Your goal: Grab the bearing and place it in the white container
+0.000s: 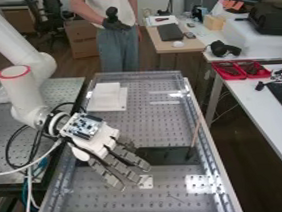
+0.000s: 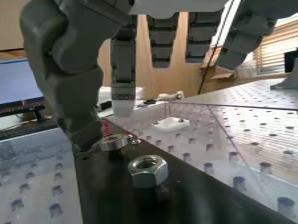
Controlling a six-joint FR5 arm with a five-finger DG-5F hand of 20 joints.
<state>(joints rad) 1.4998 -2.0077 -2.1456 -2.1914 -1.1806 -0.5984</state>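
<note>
Beyond the black plate (image 1: 168, 154) lies what looks like the white container (image 1: 107, 97); the hand (image 1: 100, 144) is over the plate's near-arm end, fingers (image 2: 124, 95) fairly straight and holding nothing, thumb (image 2: 81, 120) hanging right by the bearing (image 2: 114, 143), though whether they touch I can't tell. The bearing sits on the plate: rigid, probably dense for its size, slick on its polished rim. I'd pinch it across the outer ring, thumb opposite a fingertip, clear of the nut (image 2: 148, 171) on the same plate.
</note>
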